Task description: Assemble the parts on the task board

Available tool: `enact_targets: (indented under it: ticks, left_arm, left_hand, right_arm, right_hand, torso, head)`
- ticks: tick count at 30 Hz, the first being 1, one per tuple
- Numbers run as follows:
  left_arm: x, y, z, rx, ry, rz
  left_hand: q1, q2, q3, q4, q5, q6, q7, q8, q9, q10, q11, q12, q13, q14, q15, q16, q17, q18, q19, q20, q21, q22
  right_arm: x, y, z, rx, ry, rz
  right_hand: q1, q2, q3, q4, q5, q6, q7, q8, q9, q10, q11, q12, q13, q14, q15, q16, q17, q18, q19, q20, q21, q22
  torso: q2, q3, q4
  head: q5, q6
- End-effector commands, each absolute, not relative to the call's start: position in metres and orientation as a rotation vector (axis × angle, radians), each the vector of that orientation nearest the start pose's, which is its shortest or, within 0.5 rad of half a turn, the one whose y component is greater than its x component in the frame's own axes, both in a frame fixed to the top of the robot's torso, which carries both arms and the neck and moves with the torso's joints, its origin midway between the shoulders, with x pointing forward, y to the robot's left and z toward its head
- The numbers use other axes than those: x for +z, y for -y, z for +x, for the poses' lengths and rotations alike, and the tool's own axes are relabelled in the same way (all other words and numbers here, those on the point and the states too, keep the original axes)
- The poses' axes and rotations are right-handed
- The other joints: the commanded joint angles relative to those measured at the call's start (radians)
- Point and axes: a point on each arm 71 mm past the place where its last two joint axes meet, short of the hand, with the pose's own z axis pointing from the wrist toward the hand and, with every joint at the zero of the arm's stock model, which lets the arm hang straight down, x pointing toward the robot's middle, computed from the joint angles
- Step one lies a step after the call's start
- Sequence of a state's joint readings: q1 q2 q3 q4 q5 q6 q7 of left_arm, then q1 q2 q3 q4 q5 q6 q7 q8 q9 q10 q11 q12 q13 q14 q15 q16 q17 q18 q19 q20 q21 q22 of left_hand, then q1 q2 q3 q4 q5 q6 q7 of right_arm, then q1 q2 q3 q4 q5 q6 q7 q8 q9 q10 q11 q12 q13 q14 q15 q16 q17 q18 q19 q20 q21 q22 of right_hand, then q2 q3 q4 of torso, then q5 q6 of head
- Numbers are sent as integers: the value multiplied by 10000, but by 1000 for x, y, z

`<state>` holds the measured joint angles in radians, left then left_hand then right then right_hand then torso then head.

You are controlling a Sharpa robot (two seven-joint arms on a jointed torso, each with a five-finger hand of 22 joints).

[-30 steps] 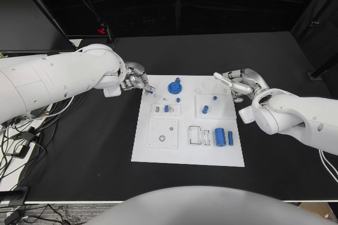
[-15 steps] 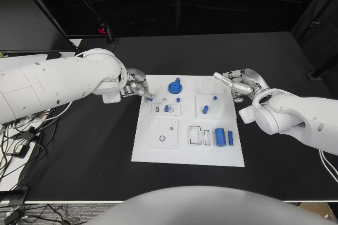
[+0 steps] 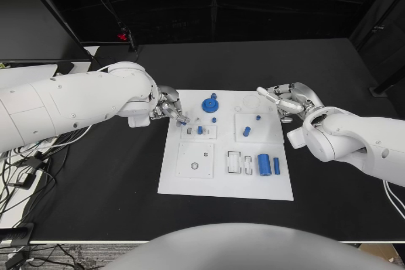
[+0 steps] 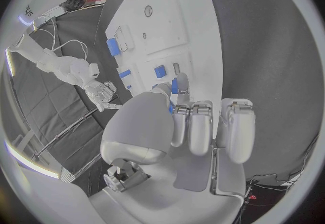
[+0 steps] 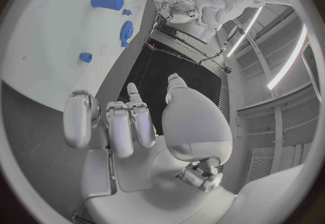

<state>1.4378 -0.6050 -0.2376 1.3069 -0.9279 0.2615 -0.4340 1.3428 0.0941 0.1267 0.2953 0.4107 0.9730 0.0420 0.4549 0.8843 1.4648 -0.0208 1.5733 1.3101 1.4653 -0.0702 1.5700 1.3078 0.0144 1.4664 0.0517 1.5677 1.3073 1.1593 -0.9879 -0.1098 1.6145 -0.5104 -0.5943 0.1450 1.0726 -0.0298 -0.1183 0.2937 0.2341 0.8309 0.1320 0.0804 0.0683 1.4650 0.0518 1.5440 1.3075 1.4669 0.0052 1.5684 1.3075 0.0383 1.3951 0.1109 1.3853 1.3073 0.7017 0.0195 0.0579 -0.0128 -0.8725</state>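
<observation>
The white task board (image 3: 223,182) lies mid-table. On it are a blue gear (image 3: 209,105), small blue pegs (image 3: 200,130) (image 3: 246,130), a blue cylinder (image 3: 264,164) and a thin blue bar (image 3: 276,166). My left hand (image 3: 169,109) hovers over the board's far left corner. It pinches a small blue part (image 4: 174,86) between thumb and fingertip, just above the left peg block. My right hand (image 3: 282,100) stays at the board's far right edge, fingers loosely apart and holding nothing (image 5: 129,121). The right wrist view shows the gear and small pegs.
White socket blocks (image 3: 195,159) (image 3: 239,163) sit fixed on the board's near half. Black table (image 3: 101,182) surrounds the board, with cables (image 3: 25,164) off its left edge. My bulky left arm (image 3: 68,106) covers the table's left side.
My left hand has moved nearer and slightly rightward, over the board's far left corner, still carrying the small blue part. The right hand has not moved.
</observation>
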Motion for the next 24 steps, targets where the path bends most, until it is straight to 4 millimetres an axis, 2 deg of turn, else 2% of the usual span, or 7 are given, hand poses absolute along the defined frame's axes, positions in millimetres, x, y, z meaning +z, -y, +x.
enact_targets:
  ticks: [1,13,24]
  left_arm:
    - [-190,-159,522,-3961,-24124,-288]
    - [-200,-151,517,-3505,-24306,-415]
    - [-205,-146,516,-3823,-24150,-498]
  left_hand:
    - [1078,939,81,-12,74,68,-81,-9,6,1060,-29,-25,2607,1055,-57,8,2630,-144,1044,79,31,2634]
    - [1069,905,216,-18,103,51,-77,-42,4,1060,-26,-25,2607,1055,-53,8,2630,-144,1044,82,31,2634]
    - [1062,890,276,-17,107,46,-73,-54,4,1060,-24,-25,2607,1055,-50,8,2630,-144,1044,83,31,2634]
  right_arm:
    - [-213,263,455,9806,-15544,8155]
    - [-213,263,455,9848,-15525,8134]
    - [-213,263,455,9840,-15527,8142]
  right_hand:
    - [-27,131,-78,-8,37,34,29,-31,-4,674,-8,-29,2320,1039,-28,24,2633,199,-54,32,-65,1853]
    - [-79,147,-107,1,28,39,29,-30,-4,670,-7,-32,2317,1039,-26,24,2633,199,-52,35,-67,1853]
    - [-86,150,-112,0,28,43,29,-29,-4,672,-7,-30,2318,1039,-25,24,2633,199,-51,35,-66,1854]
  torso:
    - [-1,1,0]
    - [5,4,2]
    - [-6,5,3]
  head:
    - [-2,-1]
    - [8,-1]
    - [-4,-1]
